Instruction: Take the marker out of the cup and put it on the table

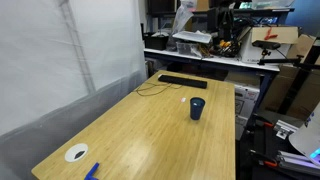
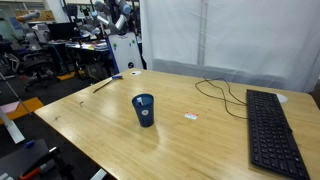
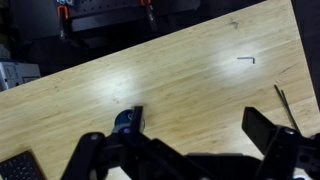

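The dark navy cup stands upright on the light wood table, right of its middle; it also shows in an exterior view. In the wrist view the cup is seen from above, just beside one finger. My gripper is high above the table, its two dark fingers wide apart and empty. The marker does not show clearly; the cup's inside is dark and mostly hidden by the finger.
A black keyboard and a thin cable lie at one end. A white disc, a blue flat object and a thin dark stick lie near the other end. A small white scrap lies near the cup.
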### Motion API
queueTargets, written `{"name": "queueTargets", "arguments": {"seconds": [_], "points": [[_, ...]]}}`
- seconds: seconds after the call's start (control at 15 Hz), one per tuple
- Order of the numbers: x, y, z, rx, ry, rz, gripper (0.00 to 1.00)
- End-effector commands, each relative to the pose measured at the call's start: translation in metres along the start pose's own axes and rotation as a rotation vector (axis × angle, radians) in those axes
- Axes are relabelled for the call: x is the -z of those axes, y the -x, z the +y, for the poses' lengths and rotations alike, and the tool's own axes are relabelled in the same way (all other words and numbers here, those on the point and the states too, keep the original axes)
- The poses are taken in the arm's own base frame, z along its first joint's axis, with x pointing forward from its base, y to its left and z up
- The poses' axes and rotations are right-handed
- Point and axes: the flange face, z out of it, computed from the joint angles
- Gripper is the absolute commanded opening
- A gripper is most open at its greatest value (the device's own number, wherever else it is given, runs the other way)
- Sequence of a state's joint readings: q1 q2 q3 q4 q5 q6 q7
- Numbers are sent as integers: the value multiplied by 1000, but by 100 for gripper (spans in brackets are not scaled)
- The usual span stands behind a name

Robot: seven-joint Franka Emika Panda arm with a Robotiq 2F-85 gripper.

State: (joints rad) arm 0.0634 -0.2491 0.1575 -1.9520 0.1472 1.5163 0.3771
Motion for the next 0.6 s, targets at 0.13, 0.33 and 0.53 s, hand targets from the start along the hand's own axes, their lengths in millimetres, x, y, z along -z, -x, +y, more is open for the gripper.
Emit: {"name": "queueTargets", "arguments": {"seconds": [0.13,0.33,0.53], "points": [[0,0,-1,40,7,12,100],[-3,2,-3,111,2,21,100],[-4,4,-3,210,-9,33,100]]}}
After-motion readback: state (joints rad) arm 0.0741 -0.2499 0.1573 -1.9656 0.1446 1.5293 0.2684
